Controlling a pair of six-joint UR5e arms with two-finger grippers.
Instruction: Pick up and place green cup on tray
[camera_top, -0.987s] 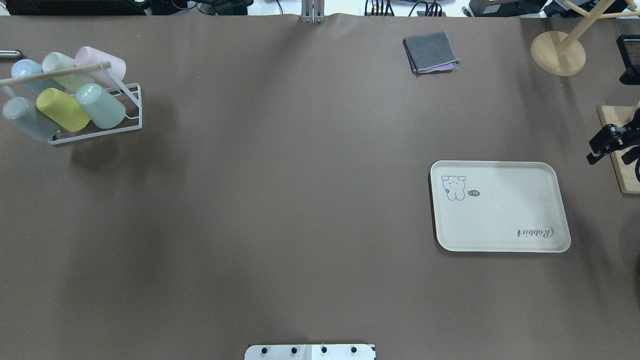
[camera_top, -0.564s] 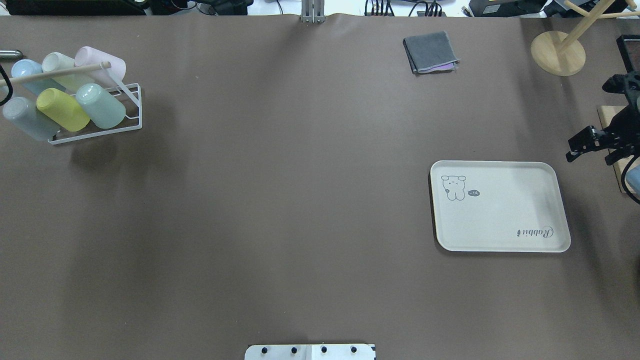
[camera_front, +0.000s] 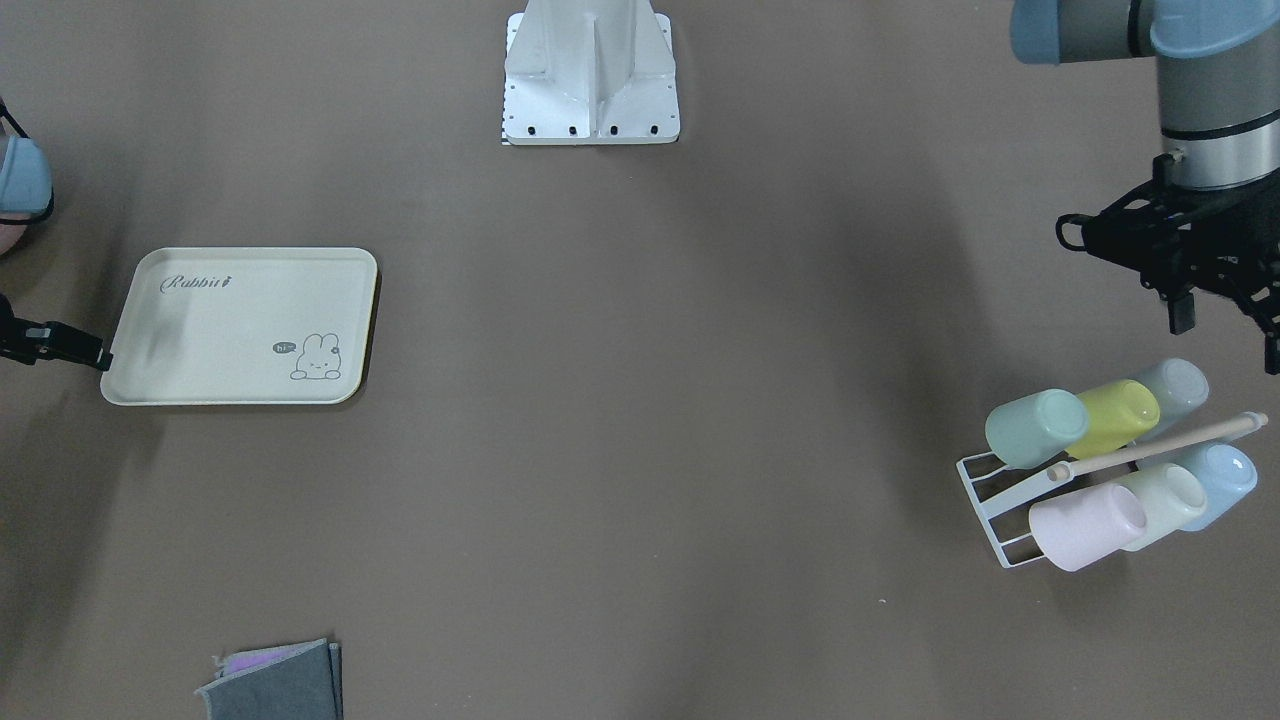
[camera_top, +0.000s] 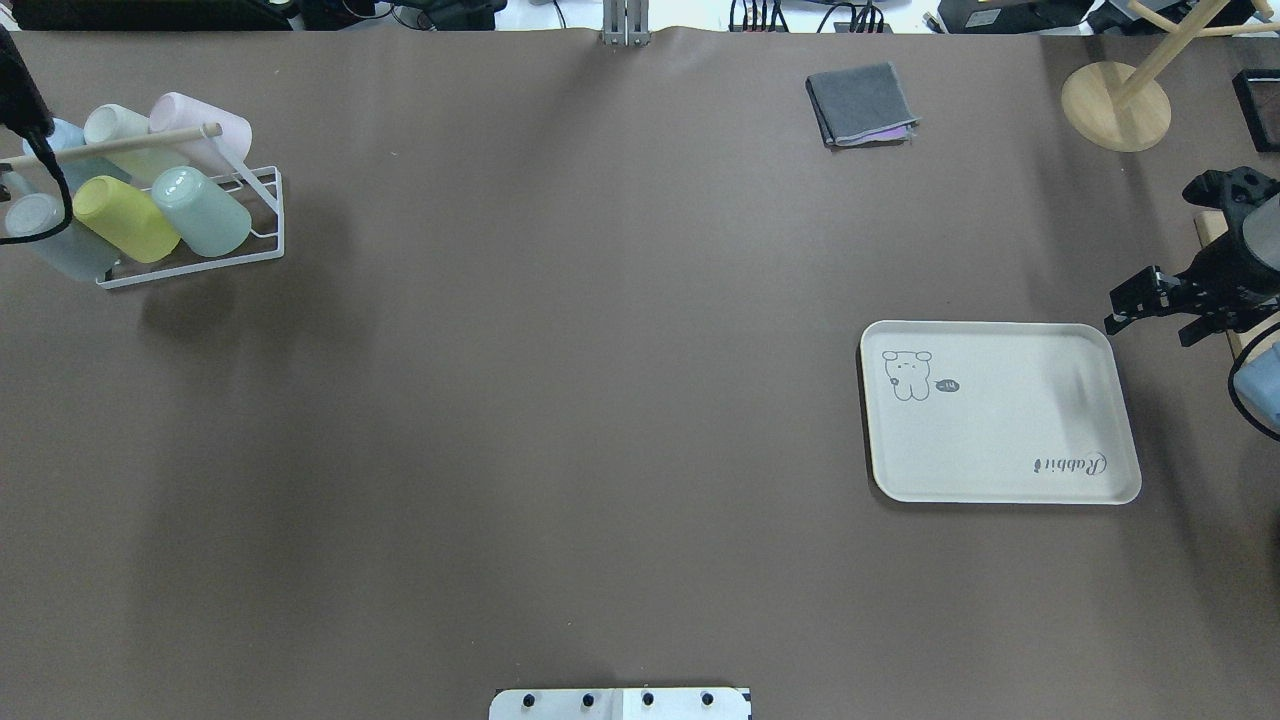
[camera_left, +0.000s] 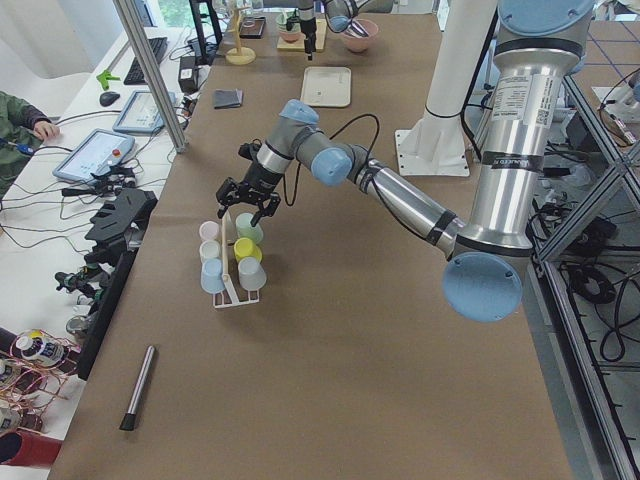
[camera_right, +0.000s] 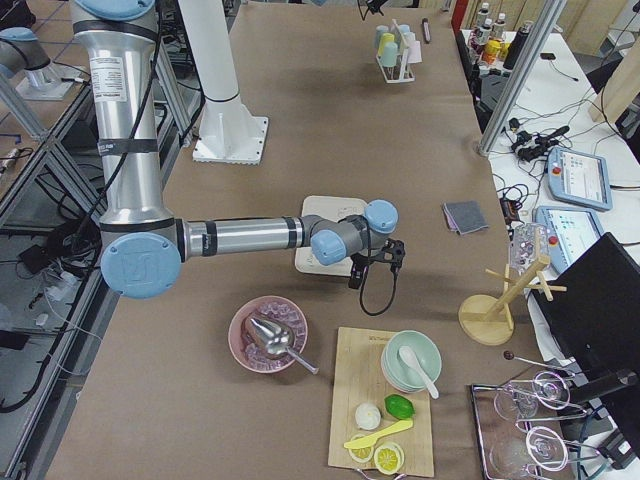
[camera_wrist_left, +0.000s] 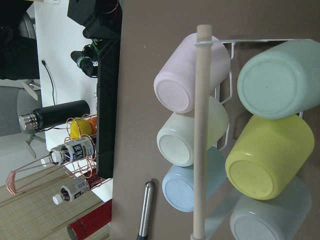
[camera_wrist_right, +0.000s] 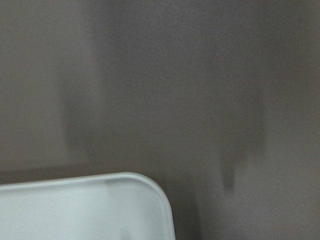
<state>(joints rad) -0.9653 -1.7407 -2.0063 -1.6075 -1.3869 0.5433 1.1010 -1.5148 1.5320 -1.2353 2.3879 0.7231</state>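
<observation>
Since the green cup (camera_top: 205, 212) sits tilted, base outward, on the white wire rack (camera_top: 268, 205), touching the yellow-green cup (camera_top: 125, 220) and well apart from the tray (camera_top: 1000, 430), the grasp needs care. The left gripper (camera_front: 1226, 338) hovers near the rack, jaws apart, empty. It should probably straddle the cup's sides, keep clear of the wooden rod (camera_top: 120, 145), and pull along the cup's axis. The right gripper (camera_top: 1158, 318) is beside the tray corner, jaws apart, empty.

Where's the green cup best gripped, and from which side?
The green cup lies tilted, mouth down, in the wire rack, yellow cup crowding one side. Likely grip its wall near the raised closed base, from above at the rack's end.
</observation>
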